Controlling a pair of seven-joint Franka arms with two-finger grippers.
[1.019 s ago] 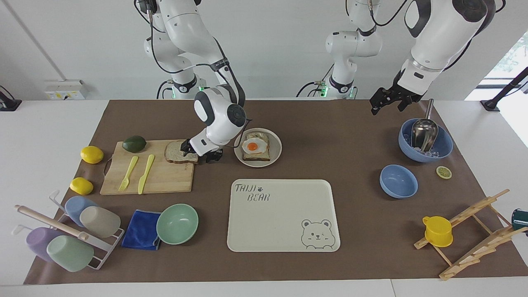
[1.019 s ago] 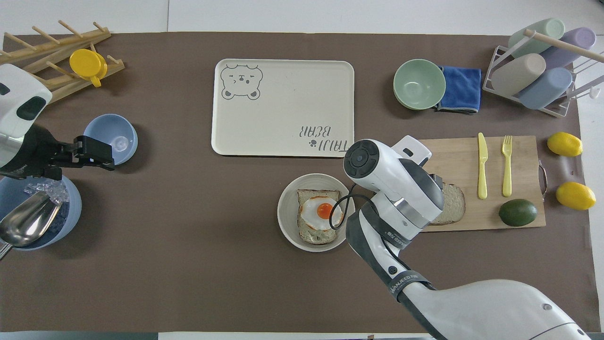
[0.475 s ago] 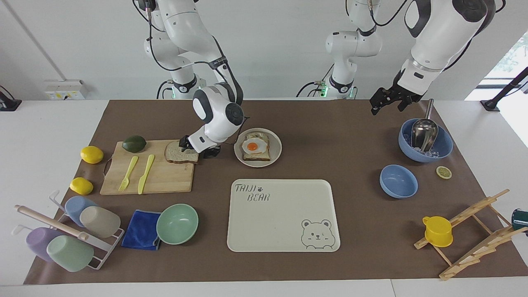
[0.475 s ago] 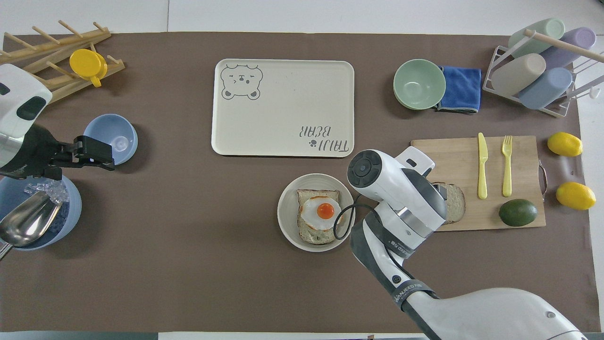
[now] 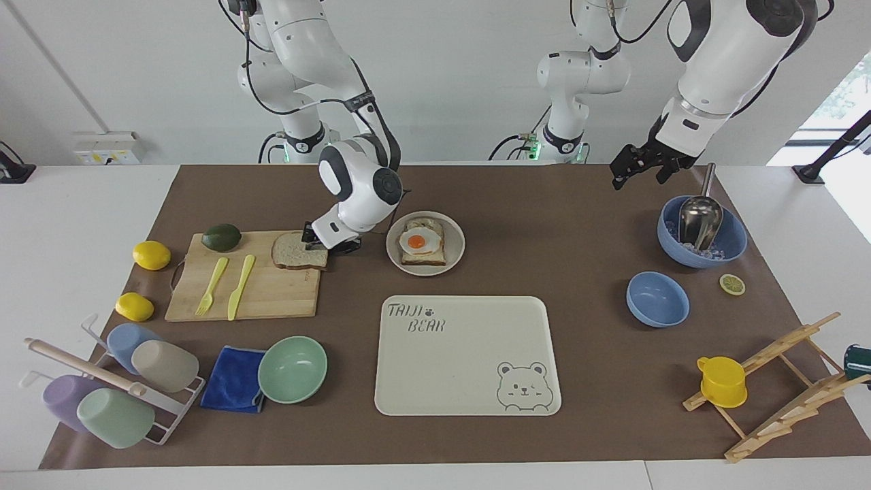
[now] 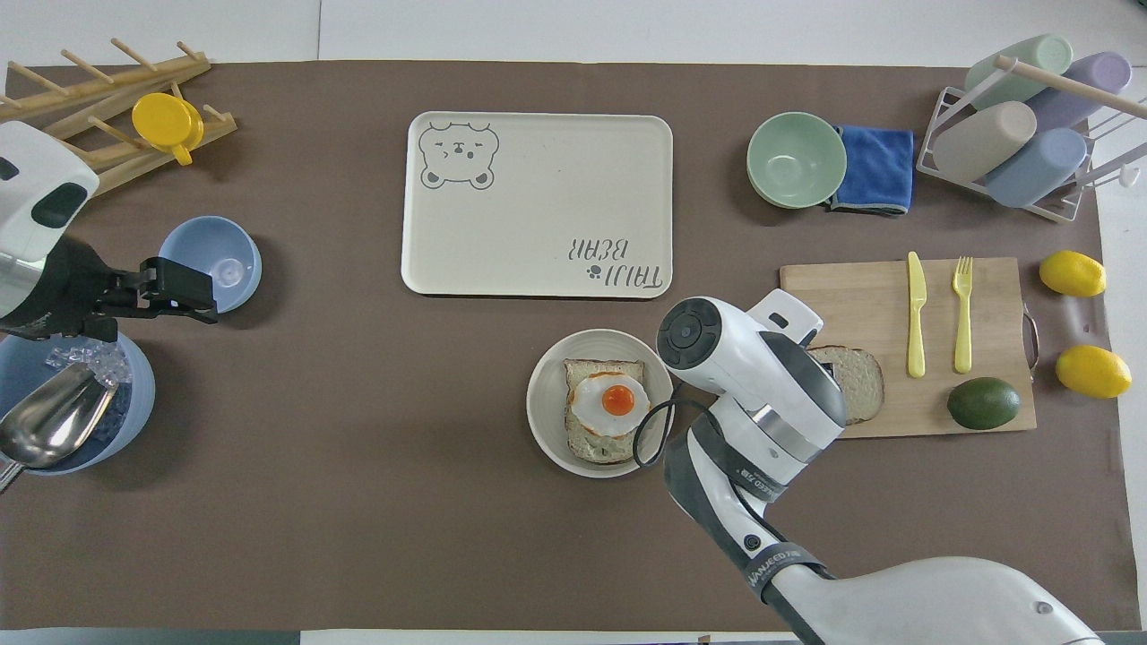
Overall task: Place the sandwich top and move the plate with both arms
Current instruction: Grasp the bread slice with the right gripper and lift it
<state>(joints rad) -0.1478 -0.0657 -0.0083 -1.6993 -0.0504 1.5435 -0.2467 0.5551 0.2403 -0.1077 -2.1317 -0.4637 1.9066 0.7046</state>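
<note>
Bread, the plain sandwich top (image 5: 297,251), lies on the cutting board (image 5: 272,292) at its corner nearest the plate (image 5: 454,255), in the same spot as a second ago. The right gripper (image 5: 329,245) sits at the slice's edge on the plate side; it has sunk a little and drawn in toward the slice since then. Whether its fingers are closed on the crust cannot be told. The plate rests just beside the board, nearer the robots than the bear tray (image 5: 469,361), with the egg-topped bread (image 5: 422,242) on it. The left gripper (image 5: 636,167) hangs with fingers parted and empty over the mat near the scoop bowl (image 5: 731,241), unmoved, waiting.
</note>
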